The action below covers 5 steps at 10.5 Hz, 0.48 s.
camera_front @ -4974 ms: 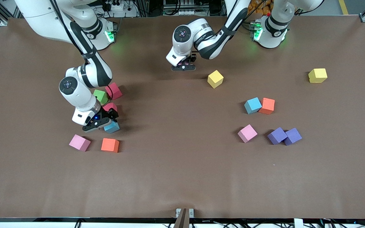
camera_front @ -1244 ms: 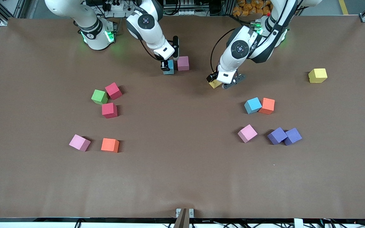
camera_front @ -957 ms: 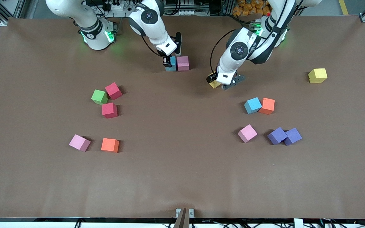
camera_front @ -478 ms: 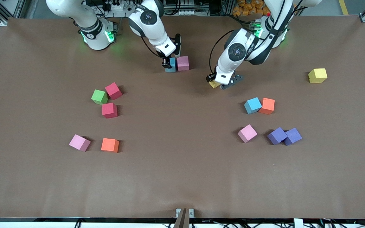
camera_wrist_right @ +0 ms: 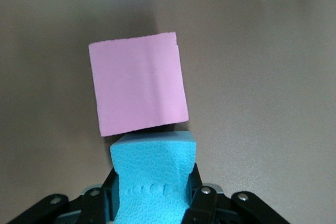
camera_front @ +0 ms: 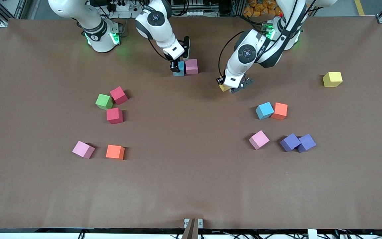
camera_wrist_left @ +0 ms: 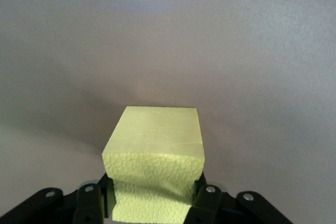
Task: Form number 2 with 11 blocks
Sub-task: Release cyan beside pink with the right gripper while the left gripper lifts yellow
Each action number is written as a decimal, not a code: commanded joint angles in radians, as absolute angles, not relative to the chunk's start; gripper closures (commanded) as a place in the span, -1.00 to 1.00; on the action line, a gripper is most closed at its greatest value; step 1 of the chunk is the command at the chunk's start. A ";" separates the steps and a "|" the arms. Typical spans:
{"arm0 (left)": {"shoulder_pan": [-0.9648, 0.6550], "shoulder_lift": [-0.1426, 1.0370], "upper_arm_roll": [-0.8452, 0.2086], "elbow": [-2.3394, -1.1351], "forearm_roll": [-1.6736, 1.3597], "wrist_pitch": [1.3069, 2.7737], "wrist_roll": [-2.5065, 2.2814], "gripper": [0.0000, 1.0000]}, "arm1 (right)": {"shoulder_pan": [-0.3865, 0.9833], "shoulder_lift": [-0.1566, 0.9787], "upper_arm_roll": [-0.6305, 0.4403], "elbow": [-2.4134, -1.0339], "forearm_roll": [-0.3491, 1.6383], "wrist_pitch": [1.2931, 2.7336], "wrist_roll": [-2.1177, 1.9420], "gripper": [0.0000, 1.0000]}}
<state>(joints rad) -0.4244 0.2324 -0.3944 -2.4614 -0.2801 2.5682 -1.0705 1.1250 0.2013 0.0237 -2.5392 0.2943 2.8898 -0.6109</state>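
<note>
right claw [camera_wrist_right: 152, 195] pinches blue cube [camera_wrist_right: 154, 174] beside pink cube [camera_wrist_right: 137, 90] | left claw [camera_wrist_left: 152, 198] pinches yellow cube [camera_wrist_left: 155, 166], seemingly off desk [camera_front: 191, 186], mostly hidden in front view

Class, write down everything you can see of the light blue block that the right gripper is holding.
The light blue block is a small foam cube with a pebbled, matte surface. The right gripper is shut on it, its fingers pressing in two sides so the foam pinches inward. It sits beside the pink block, close against one face of it, near the robots' edge of the table. Whether it rests on the table cannot be told.
</note>
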 commanded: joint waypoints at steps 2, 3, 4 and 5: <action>-0.443 0.198 -0.417 -2.461 -0.307 2.559 -1.094 0.07 | 1.170 0.222 0.017 -2.545 0.318 2.913 -0.569 0.92; -0.443 0.190 -0.442 -2.461 -0.307 2.553 -1.080 0.08 | 1.173 0.232 0.017 -2.542 0.318 2.925 -0.568 0.92; -0.443 0.178 -0.466 -2.459 -0.286 2.534 -1.071 0.09 | 1.181 0.247 0.017 -2.542 0.318 2.948 -0.568 0.92; -0.442 0.173 -0.488 -2.451 -0.247 2.501 -1.030 0.10 | 1.184 0.259 0.017 -2.542 0.318 2.965 -0.566 0.92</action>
<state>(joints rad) -0.4384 0.2125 -0.4618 -2.4510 -0.2721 2.5488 -1.0639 1.1428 0.2076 0.0200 -2.5405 0.2943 2.9143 -0.5897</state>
